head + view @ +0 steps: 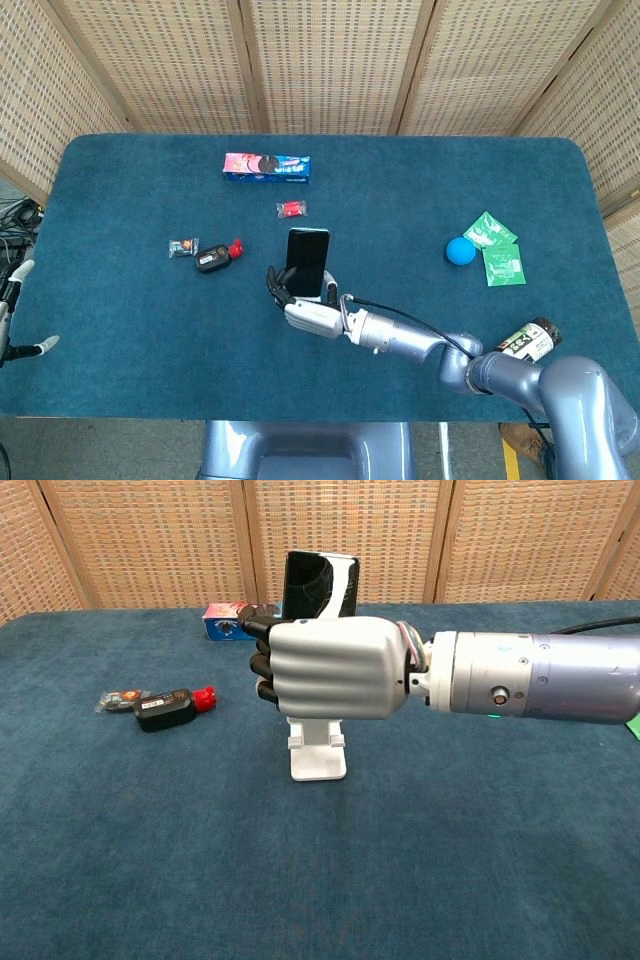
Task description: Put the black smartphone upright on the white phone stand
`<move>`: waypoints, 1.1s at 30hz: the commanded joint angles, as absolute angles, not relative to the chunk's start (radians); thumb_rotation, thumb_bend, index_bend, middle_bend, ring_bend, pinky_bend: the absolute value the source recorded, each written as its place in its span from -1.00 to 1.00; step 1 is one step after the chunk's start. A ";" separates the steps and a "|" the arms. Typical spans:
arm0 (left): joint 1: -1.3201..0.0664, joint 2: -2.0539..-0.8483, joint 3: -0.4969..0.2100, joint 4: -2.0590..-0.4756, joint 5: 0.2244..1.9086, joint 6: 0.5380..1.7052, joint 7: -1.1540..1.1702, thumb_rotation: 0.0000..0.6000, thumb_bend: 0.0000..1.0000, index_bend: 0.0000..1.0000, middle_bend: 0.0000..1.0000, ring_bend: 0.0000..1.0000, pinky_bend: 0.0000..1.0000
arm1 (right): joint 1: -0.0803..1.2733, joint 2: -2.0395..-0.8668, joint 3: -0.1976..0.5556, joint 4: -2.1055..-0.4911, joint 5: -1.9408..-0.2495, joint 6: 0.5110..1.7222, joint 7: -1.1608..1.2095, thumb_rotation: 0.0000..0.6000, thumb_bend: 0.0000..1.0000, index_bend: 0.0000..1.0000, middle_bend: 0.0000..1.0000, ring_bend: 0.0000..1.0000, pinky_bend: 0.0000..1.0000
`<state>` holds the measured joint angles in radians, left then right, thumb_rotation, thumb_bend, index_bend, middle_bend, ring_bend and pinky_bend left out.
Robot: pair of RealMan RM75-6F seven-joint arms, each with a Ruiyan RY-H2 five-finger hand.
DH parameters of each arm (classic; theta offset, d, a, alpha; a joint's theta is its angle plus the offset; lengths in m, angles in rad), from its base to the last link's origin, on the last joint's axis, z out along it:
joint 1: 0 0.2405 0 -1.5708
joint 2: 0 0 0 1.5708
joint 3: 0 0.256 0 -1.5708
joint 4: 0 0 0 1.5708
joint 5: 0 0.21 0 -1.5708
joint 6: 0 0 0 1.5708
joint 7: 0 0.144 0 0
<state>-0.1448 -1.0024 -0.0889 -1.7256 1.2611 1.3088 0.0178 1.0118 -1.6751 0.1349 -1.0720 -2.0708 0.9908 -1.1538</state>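
My right hand [335, 667] grips the black smartphone [318, 585], which stands upright out of the top of the fist. In the head view the same hand [305, 312] holds the phone [306, 262] right over the white phone stand. Only the stand's base [317, 758] shows below the hand in the chest view; its back is hidden. Whether the phone touches the stand I cannot tell. My left hand [12, 320] hangs at the far left edge of the head view, off the table, with its fingers apart and nothing in it.
On the blue table [130, 330] lie a pink cookie box [266, 167], a small red wrapper [291, 209], a black-and-red bottle [216, 257] beside a small packet [183, 247], a blue ball [460, 251], green packets [497, 250] and a dark bottle [526, 340].
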 commanded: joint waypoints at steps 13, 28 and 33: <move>-0.163 -1.019 -0.096 -1.712 1.208 1.272 0.047 1.00 -1.00 -1.00 -1.00 -1.00 -1.00 | 1.037 -1.823 0.061 -0.808 -2.081 1.047 -1.112 1.00 -0.36 0.17 0.07 -0.13 -0.59; -0.166 -1.022 -0.096 -1.711 1.203 1.272 0.054 1.00 -1.00 -1.00 -1.00 -1.00 -1.00 | 1.021 -1.861 0.031 -0.757 -2.037 1.111 -1.097 1.00 -0.48 -0.80 -0.85 -0.85 -1.00; -0.165 -1.021 -0.095 -1.714 1.208 1.276 0.054 1.00 -1.00 -1.00 -1.00 -1.00 -1.00 | 0.981 -1.850 0.019 -0.811 -2.031 1.147 -1.152 1.00 -0.59 -0.93 -1.00 -0.97 -1.00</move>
